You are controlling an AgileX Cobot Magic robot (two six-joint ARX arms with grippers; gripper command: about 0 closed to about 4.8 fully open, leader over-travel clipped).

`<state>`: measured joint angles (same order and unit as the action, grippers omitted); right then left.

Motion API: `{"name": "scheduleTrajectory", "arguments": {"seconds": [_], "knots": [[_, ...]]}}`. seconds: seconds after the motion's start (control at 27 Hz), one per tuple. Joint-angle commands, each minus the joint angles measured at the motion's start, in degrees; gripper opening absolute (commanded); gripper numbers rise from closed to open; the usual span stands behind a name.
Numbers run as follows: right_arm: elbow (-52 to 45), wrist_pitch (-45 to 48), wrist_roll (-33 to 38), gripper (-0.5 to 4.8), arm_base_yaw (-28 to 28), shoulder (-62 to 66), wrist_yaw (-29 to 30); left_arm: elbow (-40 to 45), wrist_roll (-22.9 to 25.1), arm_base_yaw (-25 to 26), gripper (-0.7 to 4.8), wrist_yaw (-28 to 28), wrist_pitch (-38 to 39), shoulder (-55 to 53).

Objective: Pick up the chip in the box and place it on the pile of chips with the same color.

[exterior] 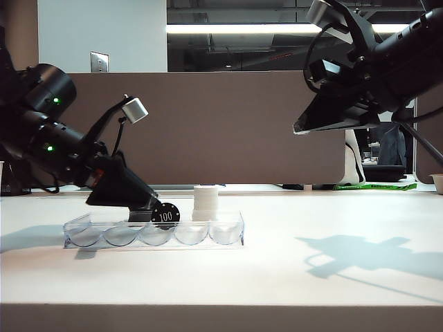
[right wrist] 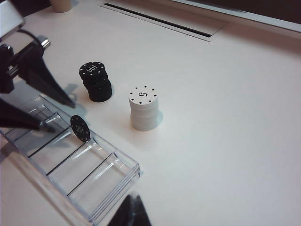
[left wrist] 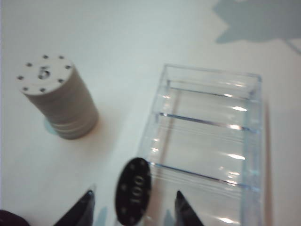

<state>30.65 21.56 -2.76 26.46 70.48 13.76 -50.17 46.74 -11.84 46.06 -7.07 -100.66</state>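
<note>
The left gripper (exterior: 154,207) hangs low over the near end of the box (exterior: 228,232), its two dark fingers (left wrist: 82,209) spread to a middling gap. The chip (left wrist: 133,190) stands on edge between them, at the box's rim, its face reading "100" in white. Whether either finger actually touches the chip cannot be told; from the left wrist view there seems to be space on both sides.

Past the box rim, the pile of chips (right wrist: 96,82) sits on the table (exterior: 277,277), a short, slightly crooked black stack, "100" on its top chip as well. Beside it, a little apart, the white stack (right wrist: 144,108) stands taller and neater, with a "5" on top.

The right gripper (right wrist: 129,212) is held high, well away to the other side, its fingertips close together.
</note>
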Motion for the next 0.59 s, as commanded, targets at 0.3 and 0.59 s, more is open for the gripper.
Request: {"name": "scheduleTrajectory", "arguments": {"seconds": [0.3,0.59], "knots": [[0.31,0.57,0.15,-0.06,0.04,-0.24,0.37,-3.19,-0.28,-0.42,2.19,0.15,-0.7,-1.73],[0.31,0.59,0.13,-0.06,0.04,-0.24,0.35,-3.3,-0.24,-1.03,2.19,-0.04,-1.68,-3.91]]}}
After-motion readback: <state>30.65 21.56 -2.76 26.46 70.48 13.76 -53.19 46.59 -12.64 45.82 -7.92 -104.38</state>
